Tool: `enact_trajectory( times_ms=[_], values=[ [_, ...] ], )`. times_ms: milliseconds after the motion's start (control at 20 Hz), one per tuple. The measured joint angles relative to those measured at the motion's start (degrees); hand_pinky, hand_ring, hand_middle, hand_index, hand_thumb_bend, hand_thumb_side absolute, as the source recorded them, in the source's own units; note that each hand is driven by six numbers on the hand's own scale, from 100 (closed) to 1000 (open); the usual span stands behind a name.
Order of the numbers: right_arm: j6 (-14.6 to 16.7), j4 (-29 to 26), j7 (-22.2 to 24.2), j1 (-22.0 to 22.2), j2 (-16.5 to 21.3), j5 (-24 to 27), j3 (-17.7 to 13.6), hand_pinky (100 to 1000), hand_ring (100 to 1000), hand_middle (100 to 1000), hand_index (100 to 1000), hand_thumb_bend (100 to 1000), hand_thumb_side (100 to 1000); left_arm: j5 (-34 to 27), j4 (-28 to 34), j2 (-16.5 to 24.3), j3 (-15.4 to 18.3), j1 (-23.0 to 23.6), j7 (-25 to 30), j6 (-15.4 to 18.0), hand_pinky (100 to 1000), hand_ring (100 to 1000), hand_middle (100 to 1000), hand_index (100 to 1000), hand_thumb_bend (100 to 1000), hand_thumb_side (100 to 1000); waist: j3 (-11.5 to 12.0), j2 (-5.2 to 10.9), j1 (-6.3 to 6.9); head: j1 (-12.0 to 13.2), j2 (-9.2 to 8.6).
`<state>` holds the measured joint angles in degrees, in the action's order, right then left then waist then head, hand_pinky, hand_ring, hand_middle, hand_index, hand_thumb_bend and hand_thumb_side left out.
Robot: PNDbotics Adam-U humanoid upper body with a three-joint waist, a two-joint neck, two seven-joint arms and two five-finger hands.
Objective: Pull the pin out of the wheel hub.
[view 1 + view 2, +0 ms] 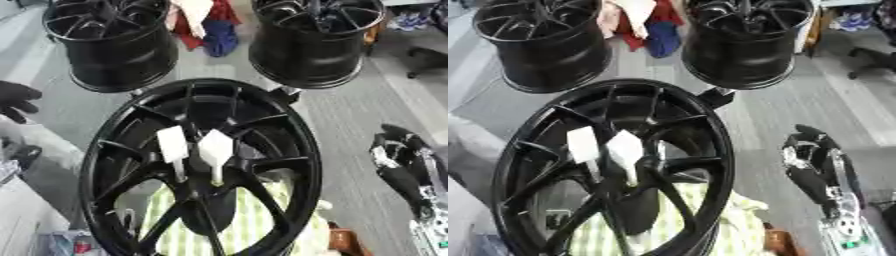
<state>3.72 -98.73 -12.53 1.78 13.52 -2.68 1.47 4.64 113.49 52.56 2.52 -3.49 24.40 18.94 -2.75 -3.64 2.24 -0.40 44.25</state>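
A large black wheel hub (302,135) stands tilted in the middle, its spokes meeting low in the centre. Two white pins with flat, paddle-shaped heads stick up side by side from the centre: the left pin (172,145) and the right pin (215,149). Their thin stems go down into the hub. My right hand (808,160), black with silver parts, rests open at the right, well apart from the wheel and holding nothing. My left hand (16,100) shows at the left edge of the left eye view, fingers spread, away from the rim.
Two more black wheels stand at the back, one on the left (114,50) and one on the right (315,45), with red, blue and white cloths (208,27) between them. A green-and-white striped cloth (258,220) lies under the big wheel. Grey floor (350,115) surrounds it.
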Motion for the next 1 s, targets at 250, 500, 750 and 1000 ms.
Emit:
enact_trajectory(
  times_ms=[250, 500, 750, 1000],
  values=[
    [0.2, 0.0, 0.5, -0.1, 0.5, 0.0, 0.4, 684, 585, 650, 787, 100, 276, 0.7, -1.2, 7.5, -7.6, -11.0, 6.7, 2.8, 712, 752, 801, 872, 339, 270, -1.2, 0.15, 0.51, 1.0, 0.0],
    [0.1, 0.0, 0.8, -0.1, 0.9, 0.0, 0.7, 684, 585, 650, 787, 100, 276, 0.3, -3.9, 7.2, -14.9, -21.8, 14.5, 4.9, 716, 735, 785, 864, 335, 264, -1.9, 0.53, 0.83, 1.8, 0.01],
    [0.2, 0.1, 1.1, -0.1, 1.0, 0.0, 1.1, 684, 585, 650, 786, 100, 276, 1.4, -7.7, 2.7, -20.8, -29.2, 18.6, 1.8, 719, 736, 786, 864, 317, 275, -2.3, 0.82, 1.08, 2.4, 0.01],
    [0.2, 0.4, 1.4, -0.1, 1.2, 0.0, 1.4, 684, 585, 650, 787, 100, 277, 6.0, -12.0, -2.1, -25.4, -33.0, 19.8, 0.7, 729, 752, 799, 866, 314, 274, -2.7, 0.99, 1.21, 3.0, 0.01]
  ],
)
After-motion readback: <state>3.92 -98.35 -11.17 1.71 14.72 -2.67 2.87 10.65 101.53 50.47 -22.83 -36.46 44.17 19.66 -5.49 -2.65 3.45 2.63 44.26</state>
